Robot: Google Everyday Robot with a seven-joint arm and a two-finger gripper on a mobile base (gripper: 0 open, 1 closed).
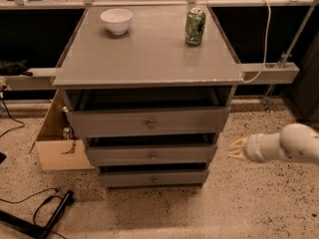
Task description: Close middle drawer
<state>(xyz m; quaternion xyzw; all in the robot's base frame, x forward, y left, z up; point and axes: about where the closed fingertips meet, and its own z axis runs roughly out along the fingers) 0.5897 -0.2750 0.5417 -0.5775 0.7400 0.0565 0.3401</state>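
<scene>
The grey cabinet (149, 54) has three drawers. The middle drawer (119, 156) is the low grey front with a small round metal knob (153, 156) at its centre. A dark gap shows above its front. It sits further back than the top drawer (109, 122). My gripper (237, 150), on a white arm, hovers to the right of the middle drawer at about its height. It is a short way off the drawer's right end and touches nothing.
A white bowl (116, 20) and a green can (195, 26) stand on the cabinet top. The bottom drawer (124, 178) is below. An open cardboard box (56, 148) sits at the left. Black cables (47, 213) lie on the speckled floor.
</scene>
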